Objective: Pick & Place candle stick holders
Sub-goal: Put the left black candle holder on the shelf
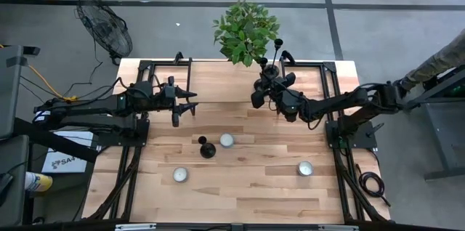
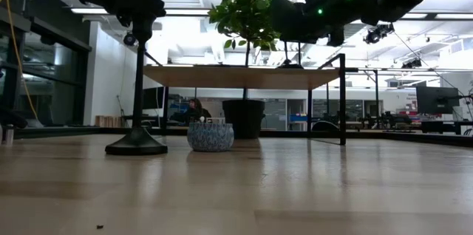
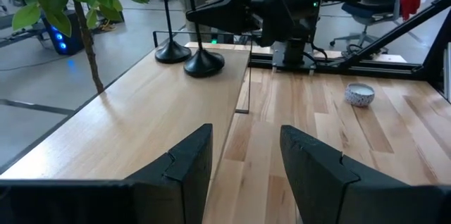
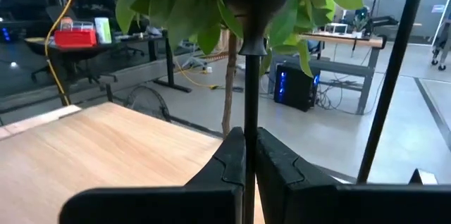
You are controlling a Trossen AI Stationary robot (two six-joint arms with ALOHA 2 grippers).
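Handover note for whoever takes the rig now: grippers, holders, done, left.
Right gripper: shut on a candle stick holder's stem, at the table's far edge by the plant.
Left gripper: open, empty, over the left-centre.
Holders: two stand at the far edge, one being the gripped one; third mid-table beside a white candle.
Done: apparently two moved.
Left: release, fetch the third.

The candle stick holders (image 1: 207, 148) are plain matte black, the same dark tone as the right gripper (image 4: 246, 155) and the left gripper (image 3: 243, 164). The worktop (image 1: 240, 187) is pale blond wood with faint plank lines. The short candles (image 1: 180, 175) are white, one pot (image 2: 210, 136) speckled blue-grey, and the plant (image 1: 245, 31) at the far edge is leafy green.
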